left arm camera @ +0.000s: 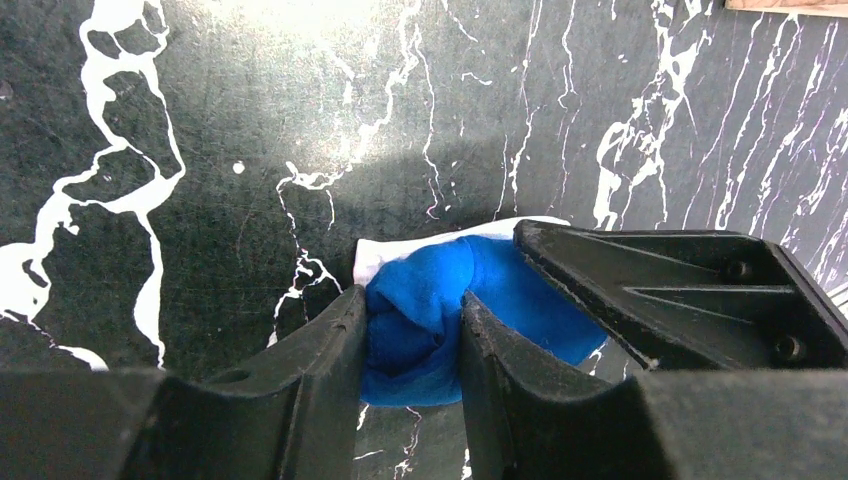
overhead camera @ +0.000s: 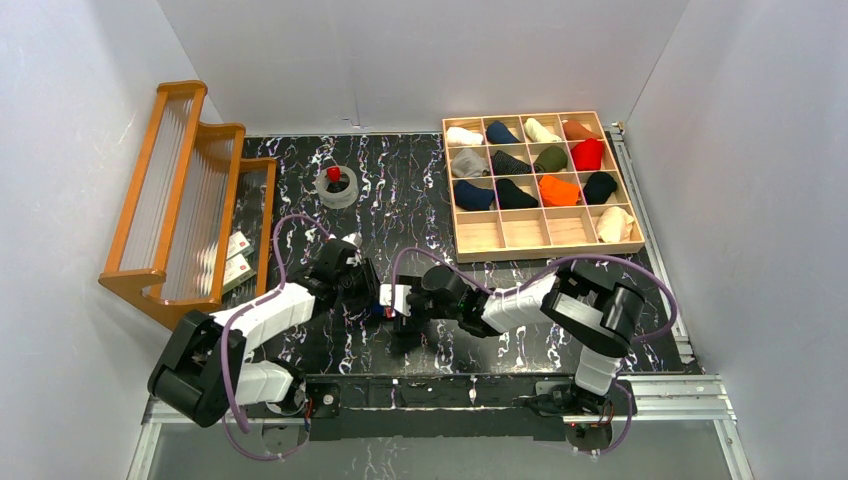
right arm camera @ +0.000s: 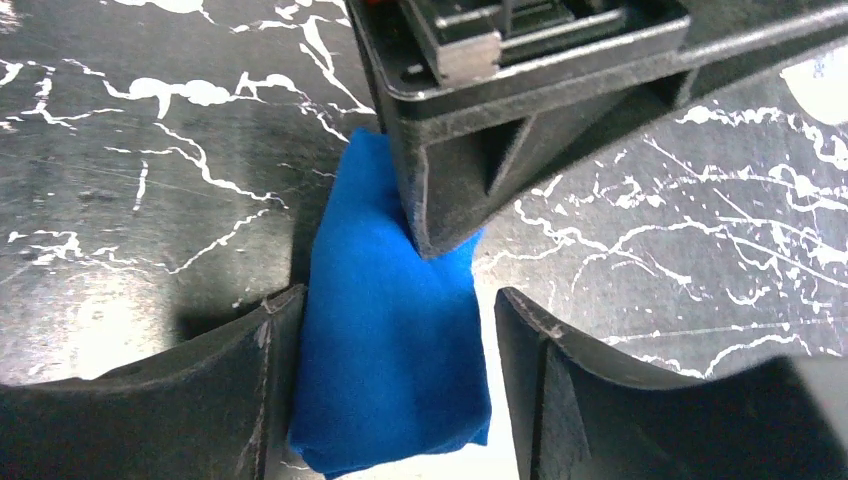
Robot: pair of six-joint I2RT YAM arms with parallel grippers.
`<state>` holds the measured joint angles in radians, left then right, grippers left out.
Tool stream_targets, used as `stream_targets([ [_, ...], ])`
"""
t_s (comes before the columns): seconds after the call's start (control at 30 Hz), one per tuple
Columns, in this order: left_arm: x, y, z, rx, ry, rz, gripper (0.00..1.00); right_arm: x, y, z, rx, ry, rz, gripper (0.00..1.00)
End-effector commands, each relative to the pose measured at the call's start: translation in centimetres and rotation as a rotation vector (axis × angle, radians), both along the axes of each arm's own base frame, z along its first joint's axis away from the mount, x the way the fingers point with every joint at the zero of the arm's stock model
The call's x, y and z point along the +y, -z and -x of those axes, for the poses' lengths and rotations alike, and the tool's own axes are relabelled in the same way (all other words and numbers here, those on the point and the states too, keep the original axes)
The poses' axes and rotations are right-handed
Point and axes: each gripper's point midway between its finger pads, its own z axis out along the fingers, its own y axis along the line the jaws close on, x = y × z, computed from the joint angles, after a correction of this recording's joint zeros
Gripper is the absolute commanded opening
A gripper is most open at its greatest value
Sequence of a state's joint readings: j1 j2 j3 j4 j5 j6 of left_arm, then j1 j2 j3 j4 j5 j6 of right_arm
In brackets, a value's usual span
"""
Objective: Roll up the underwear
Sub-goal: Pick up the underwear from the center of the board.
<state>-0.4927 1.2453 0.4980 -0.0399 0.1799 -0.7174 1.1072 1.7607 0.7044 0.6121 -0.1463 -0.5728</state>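
The blue underwear (right arm camera: 390,340) lies on the bench (overhead camera: 400,190) at the near middle as a short, tight roll, so I judge the rolling nearly done; firming it up and stowing it are left. My left end effector (left arm camera: 412,320) is narrow, pinching a fold at one end of the roll. My right end effector (right arm camera: 400,320) straddles the roll, wide, with one finger touching and the other just clear. The wooden tray (overhead camera: 525,252) at the far right holds rolled bundles in thirteen compartments; three in its near row are bare.
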Motion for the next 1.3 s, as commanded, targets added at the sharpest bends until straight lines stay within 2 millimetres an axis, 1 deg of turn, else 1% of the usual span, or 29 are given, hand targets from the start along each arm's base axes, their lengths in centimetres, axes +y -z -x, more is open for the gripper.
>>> stream_targets([
  [0.0, 0.6, 1.1, 1.5, 0.075, 0.051, -0.055, 0.34, -4.3, 5.2, -1.2, 0.014, 0.118, 0.202, 0.71],
  [0.07, 0.7, 1.1, 1.4, 0.079, 0.06, -0.064, 0.34, -4.5, 5.4, -1.3, 0.017, 0.126, 0.211, 0.64],
  [0.13, 0.6, 1.0, 1.2, 0.078, 0.063, -0.067, 0.34, -4.9, 6.1, -1.3, 0.036, 0.133, 0.24, 0.58],
  [0.2, 0.5, 0.8, 1.0, 0.076, 0.062, -0.064, 0.36, -5.2, 6.8, -0.7, 0.071, 0.123, 0.256, 0.56],
  [0.27, 0.4, 0.6, 0.7, 0.072, 0.056, -0.056, 0.39, -5.4, 7.0, -0.2, 0.103, 0.121, 0.265, 0.5],
  [0.33, 0.6, 0.4, 0.4, 0.071, 0.046, -0.05, 0.44, -6.0, 7.3, 0.1, 0.13, 0.139, 0.277, 0.39],
  [0.4, 0.8, 0.0, 0.1, 0.067, 0.03, -0.036, 0.54, -6.7, 7.9, 0.3, 0.162, 0.175, 0.291, 0.34],
  [0.47, 1.3, -0.5, -0.2, 0.066, 0.003, -0.008, 0.6, -7.5, 8.8, 0.5, 0.207, 0.211, 0.341, 0.25],
  [0.5, 1.6, -0.8, -0.4, 0.062, -0.015, 0.005, 0.65, -7.6, 8.7, 0.5, 0.239, 0.232, 0.342, 0.19],
  [0.57, 2.5, -1.7, -0.9, 0.04, -0.059, 0.025, 0.69, -7.4, 8.2, 0.4, 0.327, 0.271, 0.302, 0.11],
  [0.63, 3.3, -2.8, -1.5, 0.008, -0.102, 0.046, 0.73, -6.8, 7.6, 0.2, 0.41, 0.304, 0.26, 0.05],
  [0.7, 3.7, -4.3, -2.0, -0.03, -0.133, 0.062, 0.75, -6.2, 6.8, -0.2, 0.486, 0.338, 0.217, 0.02],
  [0.73, 3.8, -5.2, -2.3, -0.053, -0.144, 0.065, 0.76, -5.9, 6.3, -0.5, 0.533, 0.361, 0.2, 0.01],
  [0.83, 4.6, -7.0, -2.8, -0.107, -0.183, 0.053, 0.76, -4.3, 2.7, -2.2, 0.63, 0.395, 0.09, 0.01],
  [0.9, 4.8, -8.0, -2.8, -0.142, -0.192, 0.057, 0.76, -3.5, 0.0, -3.3, 0.641, 0.406, 0.03, 0.01],
  [0.97, 4.8, -8.9, -2.8, -0.168, -0.191, 0.07, 0.76, -3.2, -2.6, -4.3, 0.616, 0.412, -0.021, 0.01],
  [1.0, 4.8, -9.0, -2.7, -0.172, -0.192, 0.071, 0.76, -3.2, -3.8, -5.1, 0.599, 0.425, -0.047, 0.01],
  [1.1, 4.7, -9.6, -2.5, -0.186, -0.185, 0.085, 0.76, -4.3, -6.9, -7.5, 0.604, 0.489, -0.127, 0.01],
  [1.27, 4.4, -9.9, -2.3, -0.193, -0.165, 0.101, 0.76, -7.2, -11.7, -10.9, 0.553, 0.565, -0.235, 0.01],
])
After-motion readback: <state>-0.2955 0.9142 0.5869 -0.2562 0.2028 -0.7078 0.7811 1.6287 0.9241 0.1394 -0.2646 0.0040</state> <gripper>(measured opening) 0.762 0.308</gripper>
